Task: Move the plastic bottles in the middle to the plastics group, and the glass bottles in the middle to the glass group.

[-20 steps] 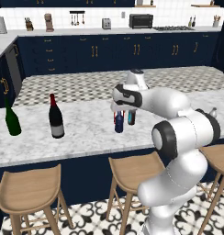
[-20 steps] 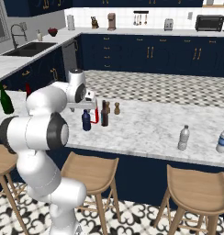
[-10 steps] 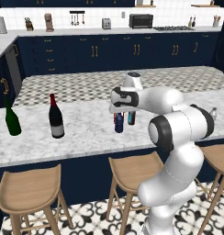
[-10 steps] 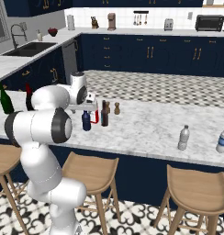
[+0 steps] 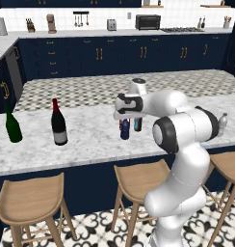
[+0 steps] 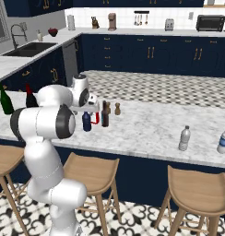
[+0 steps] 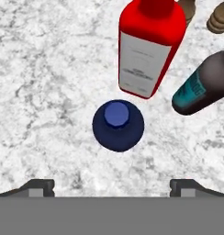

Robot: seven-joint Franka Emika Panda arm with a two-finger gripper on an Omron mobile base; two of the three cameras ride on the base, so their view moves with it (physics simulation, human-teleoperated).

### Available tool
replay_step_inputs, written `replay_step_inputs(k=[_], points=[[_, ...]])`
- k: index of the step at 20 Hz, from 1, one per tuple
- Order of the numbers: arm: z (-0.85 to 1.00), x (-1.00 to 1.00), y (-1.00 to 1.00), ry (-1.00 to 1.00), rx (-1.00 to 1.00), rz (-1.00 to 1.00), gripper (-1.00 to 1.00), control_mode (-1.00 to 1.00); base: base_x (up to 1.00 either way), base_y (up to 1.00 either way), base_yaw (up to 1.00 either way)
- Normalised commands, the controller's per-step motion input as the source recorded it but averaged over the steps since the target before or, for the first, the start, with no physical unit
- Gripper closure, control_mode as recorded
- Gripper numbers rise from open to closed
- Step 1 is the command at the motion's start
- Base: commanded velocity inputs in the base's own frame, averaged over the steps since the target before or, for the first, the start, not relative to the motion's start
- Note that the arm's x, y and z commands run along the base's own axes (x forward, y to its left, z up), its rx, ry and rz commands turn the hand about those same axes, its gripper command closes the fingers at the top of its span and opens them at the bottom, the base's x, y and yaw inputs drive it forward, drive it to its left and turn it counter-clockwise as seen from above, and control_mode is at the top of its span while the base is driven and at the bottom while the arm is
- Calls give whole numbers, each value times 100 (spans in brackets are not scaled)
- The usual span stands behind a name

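Lowered since a second ago, my tool (image 7: pixel 112 186) hangs spread apart above the dark blue bottle (image 7: pixel 118 125), ready for grasping.

White marble counter (image 5: pixel 90 140), dark blue cabinets (image 5: pixel 90 60), wood stools (image 5: pixel 30 200) in front, patterned tile floor (image 5: pixel 100 229), sink (image 6: pixel 26 48) at back-left corner.

Counter: I'm seeing a white-grey veined marble countertop (image 7: pixel 49 69), smooth.
Blue bottle: stubby dark blue plastic bottle (image 7: pixel 118 125) is looking matt.
Red bottle: flat red glass bottle (image 7: pixel 150 46) is looking glossy.
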Motion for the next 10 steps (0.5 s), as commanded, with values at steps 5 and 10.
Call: replay_step_inputs(k=[5, 10], points=[[-4, 34, 2, 0, 0, 0, -100, -100, 0, 0, 0], [-18, 21, 5, 0, 0, 0, -100, -100, 0, 0, 0]])
